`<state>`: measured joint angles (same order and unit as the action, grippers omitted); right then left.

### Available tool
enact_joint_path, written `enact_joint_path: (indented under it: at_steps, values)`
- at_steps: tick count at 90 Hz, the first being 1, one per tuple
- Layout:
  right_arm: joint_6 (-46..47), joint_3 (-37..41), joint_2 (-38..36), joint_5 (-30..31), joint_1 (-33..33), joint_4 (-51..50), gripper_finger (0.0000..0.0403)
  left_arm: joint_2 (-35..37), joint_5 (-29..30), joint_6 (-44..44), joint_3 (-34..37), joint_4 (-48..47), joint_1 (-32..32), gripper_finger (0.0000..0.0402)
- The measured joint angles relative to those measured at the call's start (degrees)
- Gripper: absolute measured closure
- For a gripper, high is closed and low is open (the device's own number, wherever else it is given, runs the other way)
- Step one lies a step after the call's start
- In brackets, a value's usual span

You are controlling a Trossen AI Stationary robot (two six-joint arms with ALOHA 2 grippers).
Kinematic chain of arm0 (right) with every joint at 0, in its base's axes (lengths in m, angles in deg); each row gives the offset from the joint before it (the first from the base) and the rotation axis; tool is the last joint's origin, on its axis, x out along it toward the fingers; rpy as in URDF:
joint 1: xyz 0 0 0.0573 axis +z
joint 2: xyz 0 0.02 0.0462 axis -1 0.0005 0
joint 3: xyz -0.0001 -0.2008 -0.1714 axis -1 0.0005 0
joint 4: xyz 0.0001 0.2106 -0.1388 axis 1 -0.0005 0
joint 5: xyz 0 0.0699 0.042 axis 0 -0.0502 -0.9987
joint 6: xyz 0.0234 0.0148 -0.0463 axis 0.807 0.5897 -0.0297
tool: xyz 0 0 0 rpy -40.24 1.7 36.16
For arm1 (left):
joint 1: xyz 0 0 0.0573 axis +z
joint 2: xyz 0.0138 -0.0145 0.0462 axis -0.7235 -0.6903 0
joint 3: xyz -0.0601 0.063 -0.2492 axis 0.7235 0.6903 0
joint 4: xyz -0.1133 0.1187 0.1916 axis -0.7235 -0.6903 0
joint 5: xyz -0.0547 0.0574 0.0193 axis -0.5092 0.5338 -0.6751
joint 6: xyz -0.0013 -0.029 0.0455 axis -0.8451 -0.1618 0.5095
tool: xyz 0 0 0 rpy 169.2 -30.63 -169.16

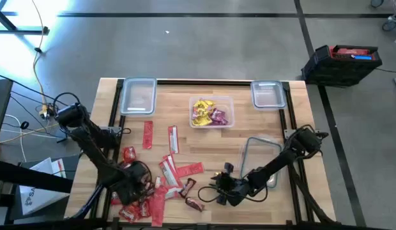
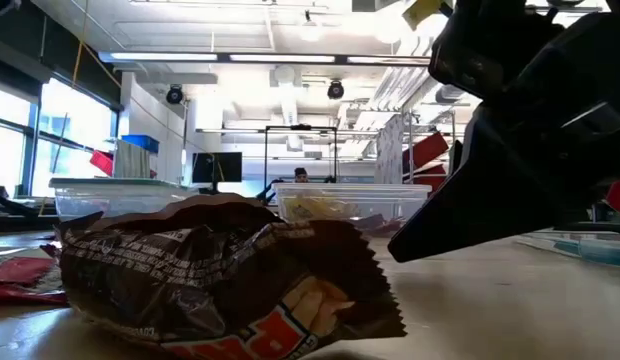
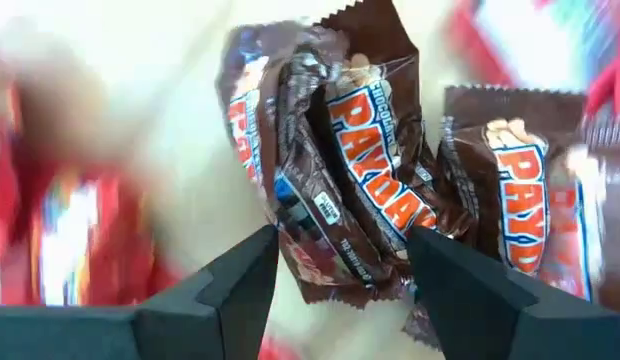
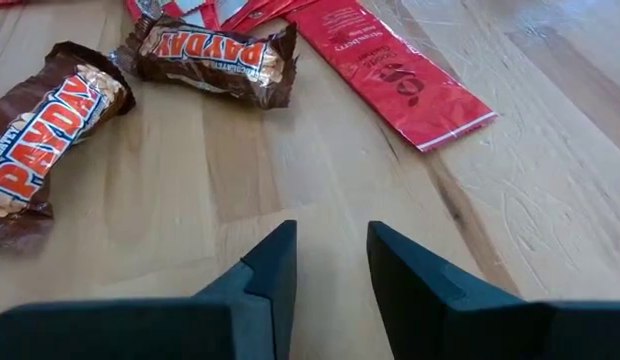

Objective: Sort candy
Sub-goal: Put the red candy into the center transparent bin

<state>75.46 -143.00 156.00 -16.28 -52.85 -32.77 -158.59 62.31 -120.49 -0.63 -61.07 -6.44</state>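
1. The sorting is judged to be only partly done: yellow and purple-pink candy [image 1: 209, 114] is already gathered in the middle container [image 1: 211, 98] at the far side of the desk [image 1: 239, 147].
2. Two more clear containers, the far-left container [image 1: 138, 96] and the far-right container [image 1: 268, 94], are seen with nothing in them, and a fourth clear container [image 1: 257, 153] lies by the right arm.
3. Most of the work is left: the red packets [image 1: 174, 167] and the dark brown mini bars [image 4: 212, 55] are still scattered over the near-left part of the desk, several overlapping.
4. The left pincer [image 3: 342, 270] is held low over the pile, its fingers apart on either side of a brown bar [image 3: 335, 150], nothing yet clamped.
5. The right pincer [image 4: 330, 262] is held near the desk top, fingers slightly apart and empty, two brown bars and a red packet [image 4: 390, 70] lying just ahead of it.
6. Crowding is judged the main hindrance: packets touch one another, so a neighbour could be dragged along, and both arms are working close together.
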Motion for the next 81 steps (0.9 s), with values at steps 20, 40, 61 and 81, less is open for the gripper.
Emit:
enact_joint_path:
  at_steps: [20,40,61,81]
  values:
    - [0.0,0.0,0.0,0.0,0.0,0.0,0.0309,1.0,-1.0,7.2,0.0,-3.6,8.3,0.0193]
    - [0.0,0.0,0.0,0.0,0.0,0.0,0.0309,1.2,-6.5,10.2,0.0,-12.5,13.8,0.0193]
    - [0.0,0.0,0.0,0.0,0.0,0.0,0.0309,1.2,-7.9,13.1,0.0,-6.6,13.3,0.0193]
    - [0.2,0.0,0.0,0.0,0.0,0.0,0.0309,1.2,-6.5,12.7,-2.8,-6.9,10.7,0.0193]
